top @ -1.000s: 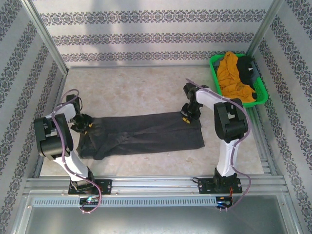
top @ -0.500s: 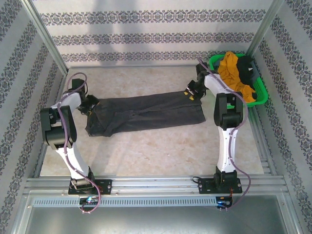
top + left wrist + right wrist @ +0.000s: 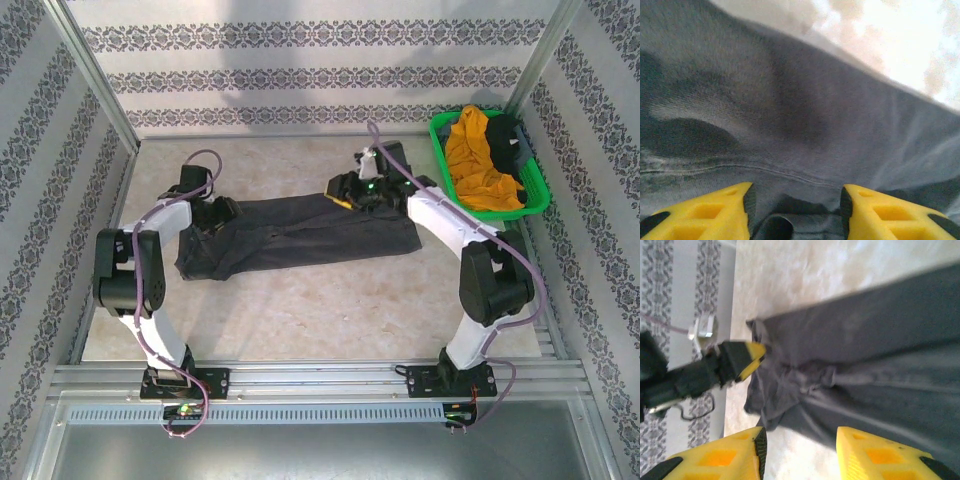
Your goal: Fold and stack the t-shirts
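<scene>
Marbled table (image 3: 300, 310): charcoal t-shirt (image 3: 300, 235) stretches left to right; left pincer (image 3: 224, 212) and right pincer (image 3: 341, 197) part-open, clamping nothing.

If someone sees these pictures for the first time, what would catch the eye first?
A dark grey t-shirt lies stretched across the middle of the table, the left gripper at its left end and the right gripper at its far edge. In the far right corner a green basket holds a mustard-orange shirt and a black shirt.
</scene>
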`<state>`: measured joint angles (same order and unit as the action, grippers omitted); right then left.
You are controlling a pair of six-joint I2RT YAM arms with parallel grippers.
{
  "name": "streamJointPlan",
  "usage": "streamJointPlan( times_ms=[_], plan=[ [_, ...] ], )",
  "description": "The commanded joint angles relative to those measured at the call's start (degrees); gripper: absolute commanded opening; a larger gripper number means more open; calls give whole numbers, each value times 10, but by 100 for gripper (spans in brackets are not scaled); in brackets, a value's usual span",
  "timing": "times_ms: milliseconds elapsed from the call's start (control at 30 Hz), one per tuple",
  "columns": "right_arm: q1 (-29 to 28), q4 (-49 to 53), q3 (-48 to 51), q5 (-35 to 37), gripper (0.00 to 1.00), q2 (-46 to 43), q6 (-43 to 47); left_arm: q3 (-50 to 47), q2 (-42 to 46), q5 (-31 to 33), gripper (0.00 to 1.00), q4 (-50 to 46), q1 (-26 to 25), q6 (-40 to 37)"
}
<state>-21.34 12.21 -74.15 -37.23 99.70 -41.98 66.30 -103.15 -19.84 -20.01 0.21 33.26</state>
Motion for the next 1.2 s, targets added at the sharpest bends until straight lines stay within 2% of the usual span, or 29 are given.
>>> streamJointPlan(
  times_ms=[0, 233, 333, 433, 500, 833, 1167],
  plan=[
    [-10, -44, 45, -12, 42, -28, -33, -6, -13, -19, 45, 27, -16, -23],
    [-18, -31, 66, -2, 42, -52, -31, -39, -15, -15, 37, 44, -31, -14],
    [-18, -24, 71, 2, 42, -59, -30, -47, -6, -17, 26, 44, -36, -8],
    [-18, -24, 78, 7, 41, -65, -30, -56, 15, -8, 8, 33, -41, 2],
    [-18, -20, 81, 9, 41, -67, -28, -65, 35, -6, 0, 25, -47, 18],
    [-14, -13, 94, 10, 40, -69, -25, -108, 102, 0, 0, -14, -127, 142],
    [-6, -10, 114, 7, 40, -72, -25, -75, 60, 22, 0, -59, -216, 211]
  ],
)
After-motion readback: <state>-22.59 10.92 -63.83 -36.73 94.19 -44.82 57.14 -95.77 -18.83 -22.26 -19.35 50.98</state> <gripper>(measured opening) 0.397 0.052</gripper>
